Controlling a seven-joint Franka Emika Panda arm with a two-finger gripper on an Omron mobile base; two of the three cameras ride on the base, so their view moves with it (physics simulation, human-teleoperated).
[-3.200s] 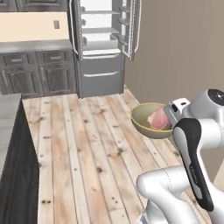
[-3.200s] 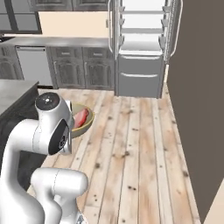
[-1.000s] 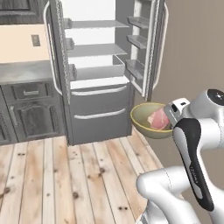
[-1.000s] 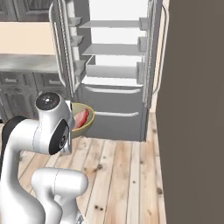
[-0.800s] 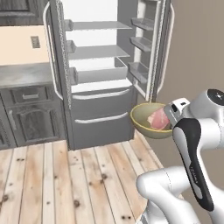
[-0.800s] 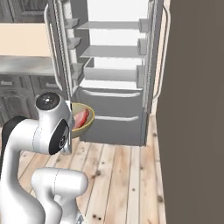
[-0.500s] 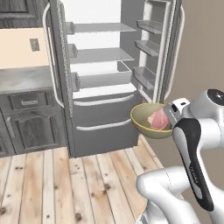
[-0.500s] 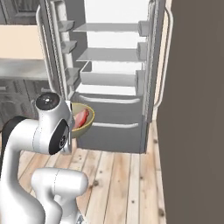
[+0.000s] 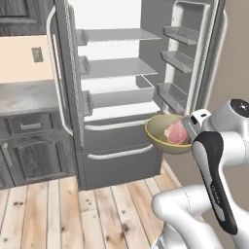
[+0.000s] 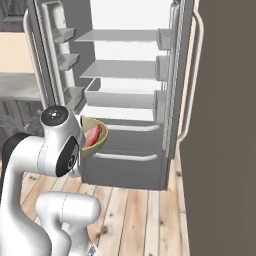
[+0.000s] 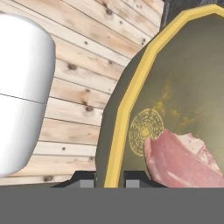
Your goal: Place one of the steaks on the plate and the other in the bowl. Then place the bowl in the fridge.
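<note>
Now the fridge point(image 9: 121, 92) looms much closer than a second ago — doors wide. Gripper point(image 11: 109, 177) pinches the bowl point(image 9: 163, 132) rim, steak point(image 9: 176, 132) inside — shelving comes next.

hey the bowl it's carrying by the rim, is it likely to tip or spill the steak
Possibly. The bowl is pinched at one rim edge only, so it could sag. It looks rigid. The steak lies off-centre in the shallow bowl, so it might slide.

Fridge point(image 10: 130, 100) stands open ahead, both doors swung wide, white shelves and two closed lower drawers visible. Olive-yellow bowl point(image 10: 97, 140) sits raised beside the arm's upper joint, in front of the lower drawers, with one pink-red steak point(image 10: 91, 135) lying inside. Wooden plank floor point(image 10: 145, 215) below.
</note>
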